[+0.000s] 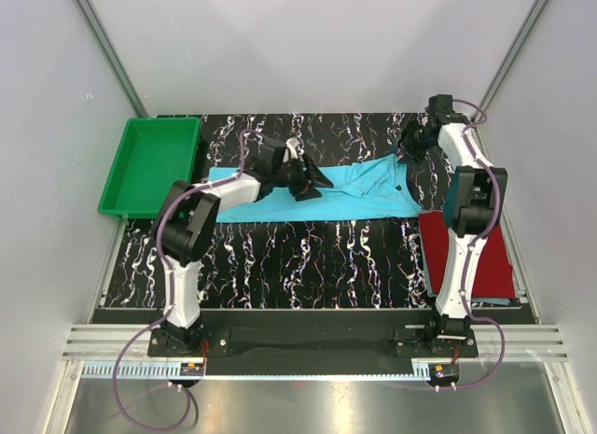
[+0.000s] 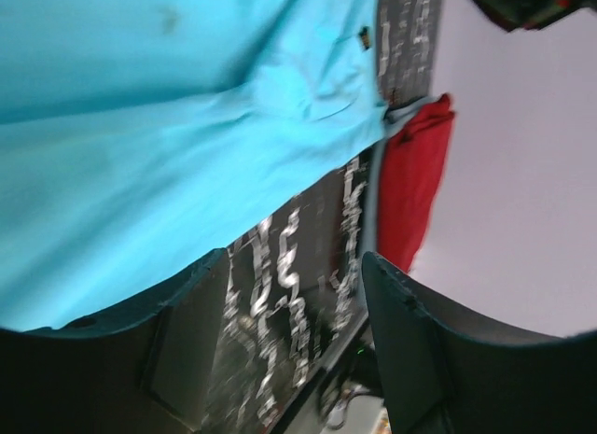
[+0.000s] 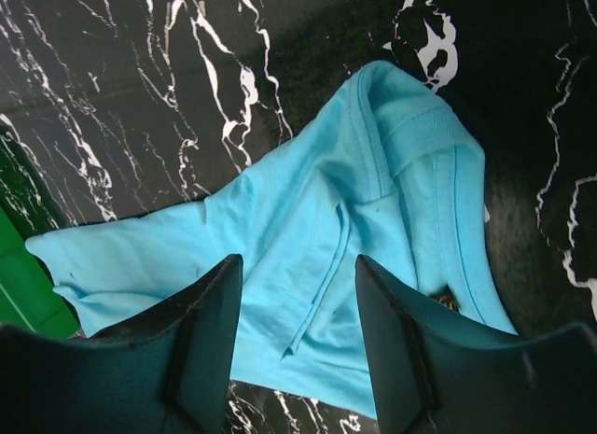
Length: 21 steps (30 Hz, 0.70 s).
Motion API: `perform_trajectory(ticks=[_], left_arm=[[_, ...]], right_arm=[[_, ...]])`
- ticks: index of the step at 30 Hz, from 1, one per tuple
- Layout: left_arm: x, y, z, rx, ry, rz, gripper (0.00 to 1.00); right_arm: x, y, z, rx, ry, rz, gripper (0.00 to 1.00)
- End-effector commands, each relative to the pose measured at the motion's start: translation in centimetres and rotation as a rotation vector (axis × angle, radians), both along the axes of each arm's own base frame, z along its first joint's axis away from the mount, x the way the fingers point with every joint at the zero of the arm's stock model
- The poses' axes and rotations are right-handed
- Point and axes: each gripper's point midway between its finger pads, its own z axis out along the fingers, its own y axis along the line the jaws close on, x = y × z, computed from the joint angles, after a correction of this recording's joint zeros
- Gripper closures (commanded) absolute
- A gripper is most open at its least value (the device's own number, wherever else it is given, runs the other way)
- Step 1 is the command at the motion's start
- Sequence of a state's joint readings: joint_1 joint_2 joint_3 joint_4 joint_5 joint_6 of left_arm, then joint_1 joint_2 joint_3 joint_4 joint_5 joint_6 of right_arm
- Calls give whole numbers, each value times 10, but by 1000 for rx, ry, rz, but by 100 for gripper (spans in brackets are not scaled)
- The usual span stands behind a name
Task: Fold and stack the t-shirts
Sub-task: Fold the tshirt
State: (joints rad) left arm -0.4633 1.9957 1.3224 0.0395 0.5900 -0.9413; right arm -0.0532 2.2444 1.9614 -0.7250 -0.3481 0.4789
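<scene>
the turquoise tee lies spread across the far middle of the counter, rumpled at its right end. the dark red tee sits folded at the near right. the left tool hovers over the cloth's middle, the right tool by its far right end, both wide apart and holding nothing. to my eye each should pinch an edge cleanly and lift together, keeping the cloth taut so the fold lands square.
</scene>
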Motion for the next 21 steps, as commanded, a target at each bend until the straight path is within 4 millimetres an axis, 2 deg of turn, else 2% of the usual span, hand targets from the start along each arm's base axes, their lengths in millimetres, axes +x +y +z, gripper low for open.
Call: perform_trajectory(ticks=[1, 3, 4, 5, 11, 16, 18, 21], left_arm=[[27, -48, 49, -211, -87, 56, 39], [31, -62, 45, -195, -73, 90, 42], [37, -65, 30, -176, -56, 122, 47], [38, -68, 25, -171, -47, 137, 49], [53, -91, 12, -155, -27, 207, 56], [48, -104, -9, -112, 37, 241, 61], [44, -105, -16, -99, 55, 252, 60], [41, -109, -20, -79, 52, 247, 51]], right_arm=[[21, 8, 13, 51, -79, 38, 42], [23, 11, 9, 63, -81, 49, 43], [22, 11, 5, 66, -73, 51, 43], [22, 12, 5, 72, -73, 58, 44], [17, 11, -2, 56, -66, 69, 49], [18, 11, -6, 58, -64, 67, 50], [18, 12, -7, 63, -62, 68, 50], [18, 14, -15, 77, -49, 76, 49]])
